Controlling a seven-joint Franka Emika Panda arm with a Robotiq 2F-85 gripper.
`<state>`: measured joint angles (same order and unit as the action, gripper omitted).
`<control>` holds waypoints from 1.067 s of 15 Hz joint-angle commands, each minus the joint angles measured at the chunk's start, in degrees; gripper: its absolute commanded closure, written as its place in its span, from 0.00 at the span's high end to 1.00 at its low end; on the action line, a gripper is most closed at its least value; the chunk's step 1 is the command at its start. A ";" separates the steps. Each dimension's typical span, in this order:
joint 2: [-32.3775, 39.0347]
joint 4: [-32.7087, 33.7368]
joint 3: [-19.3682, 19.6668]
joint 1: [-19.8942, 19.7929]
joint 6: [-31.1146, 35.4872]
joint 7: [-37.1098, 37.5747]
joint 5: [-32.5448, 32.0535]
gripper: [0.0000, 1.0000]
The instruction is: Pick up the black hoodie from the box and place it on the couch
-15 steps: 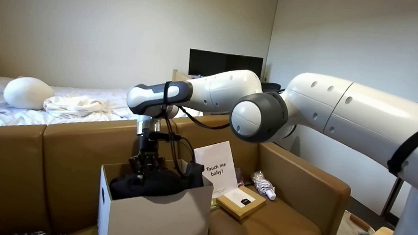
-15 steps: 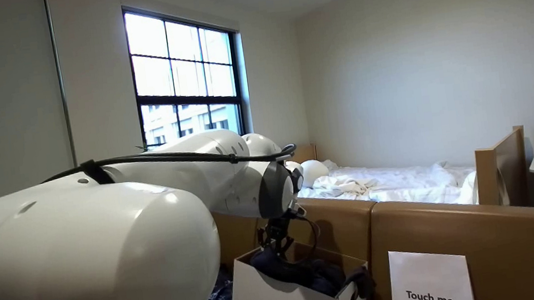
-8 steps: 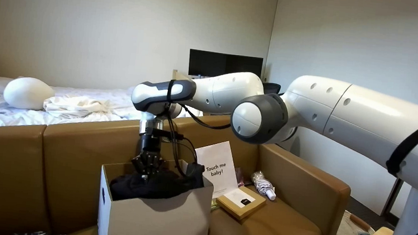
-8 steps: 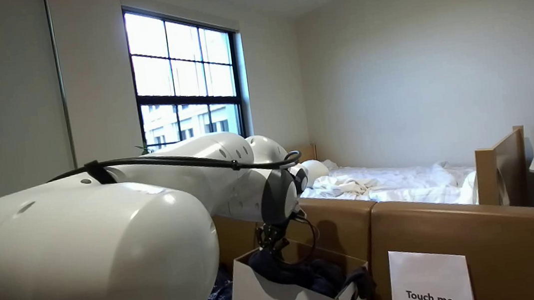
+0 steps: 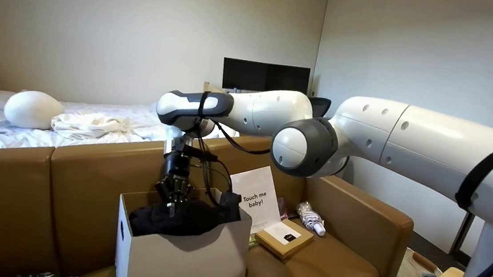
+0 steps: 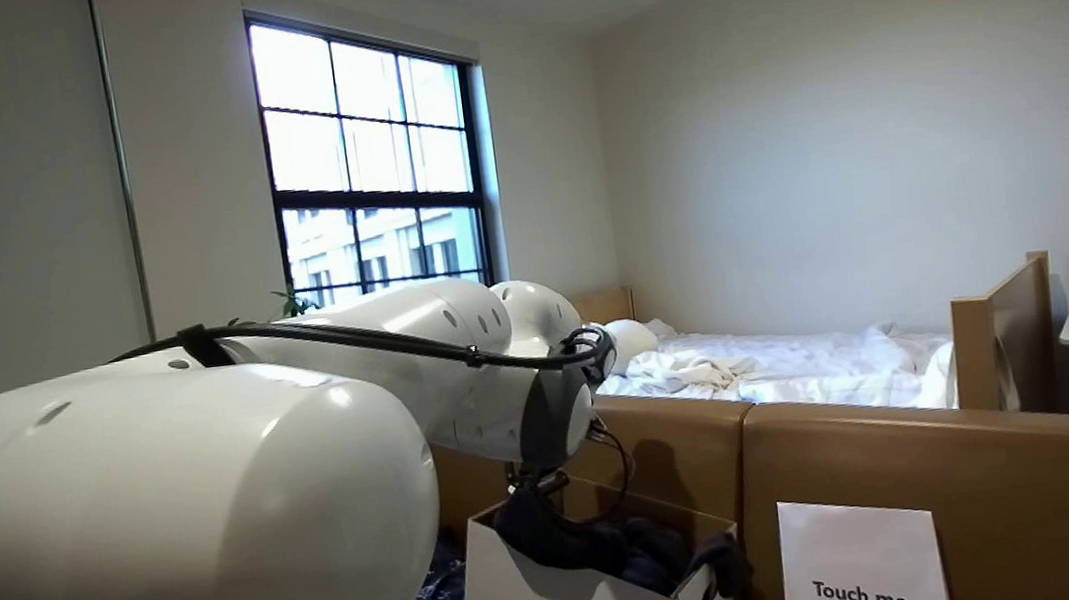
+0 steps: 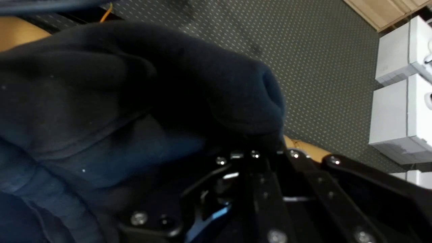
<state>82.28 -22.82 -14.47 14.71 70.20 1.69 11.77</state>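
Black metal, studded with bright round screws, makes up the claw (image 7: pixel 274 153), whose fingers lean in and press together on a fold of the hoodie (image 5: pixel 197 221). That is soft, matte cloth, navy to black, sagging in thick rounded folds; in the wrist view a ridge like a seam crosses it. It lies in the box (image 5: pixel 186 262), heaped above the rim, one end draped over the edge by a cut-out handle hole. Smooth white card forms the walls, brownish inside. The box stands on the couch (image 5: pixel 96 170), tan-brown and leathery, with boxy cushions and a squared armrest. Just beside the box, a tilted white sheet (image 5: pixel 249 185) reads "Touch me baby!" in an exterior view; tiny print lower down cannot be read. Near it lie a flat tan carton (image 5: pixel 284 247), its pale label bearing a dark mark, and a folded umbrella (image 5: pixel 311 218) with a white handle. Beyond the backrest, rumpled white bedding (image 5: pixel 91 126) carries an egg-shaped pillow (image 5: pixel 32 110).
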 commanded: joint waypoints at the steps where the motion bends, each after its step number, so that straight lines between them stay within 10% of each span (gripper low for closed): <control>1: -4.95 -2.03 -2.59 0.30 -5.68 -5.64 0.56 0.06; 16: -13.14 -1.03 -0.96 3.08 -14.38 -6.61 -3.37 0.06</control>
<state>72.18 -22.74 -16.53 17.07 58.21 -5.37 10.22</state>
